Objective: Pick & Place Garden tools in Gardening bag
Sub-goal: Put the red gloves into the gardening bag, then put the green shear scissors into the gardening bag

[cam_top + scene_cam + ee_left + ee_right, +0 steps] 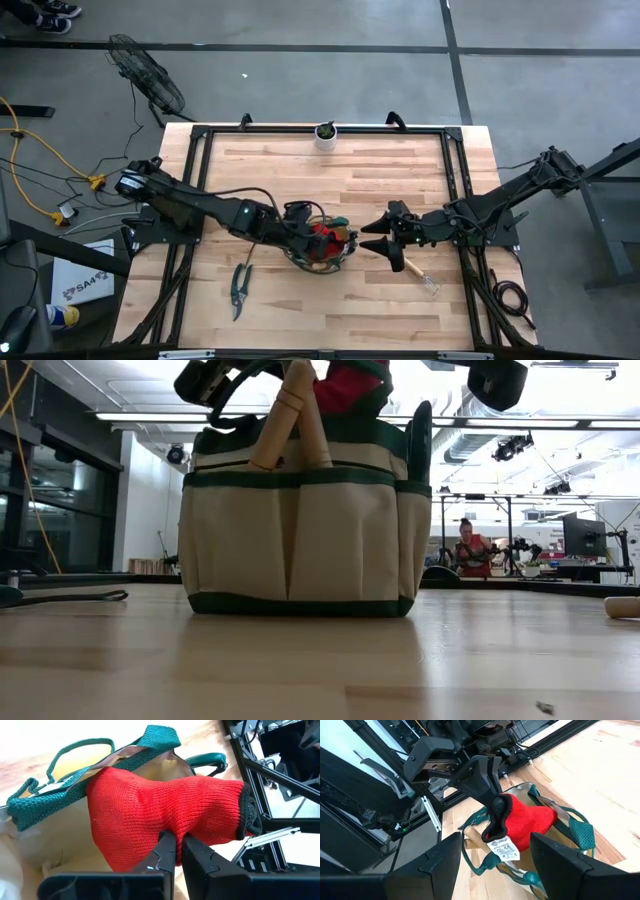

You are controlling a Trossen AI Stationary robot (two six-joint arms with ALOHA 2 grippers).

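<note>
Placement is the step in hand, as you can judge from your left end effector [175, 851] pinching a red knitted glove with a dark cuff [165, 815] directly over the mouth of the small round tan fabric gardening bag with dark green trim and handles [300, 530]. To do it well, lower the glove straight down until most of the knit is below the green rim, steering clear of the woven handles [60, 775] that loop across the opening, and only then let go; releasing too high would likely leave the cuff draped over the edge. The left end effector's fingers [161, 851] are clenched on the fabric near the glove's middle, with the cuff and its white label [504, 849] hanging toward the right arm's side. Two wooden tool handles [290, 415] already stand in the bag, so aim for the free space beside them. Your right end effector [378, 235] waits just beside the bag on the counter [300, 170], fingers spread and holding nothing. Still on the counter are dark-handled pruning shears [239, 287] near the front edge on the left arm's side, and a wooden-handled tool [412, 268] lying near the right end effector. A small white pot with a green plant [326, 133] stands at the far edge, well apart.
</note>
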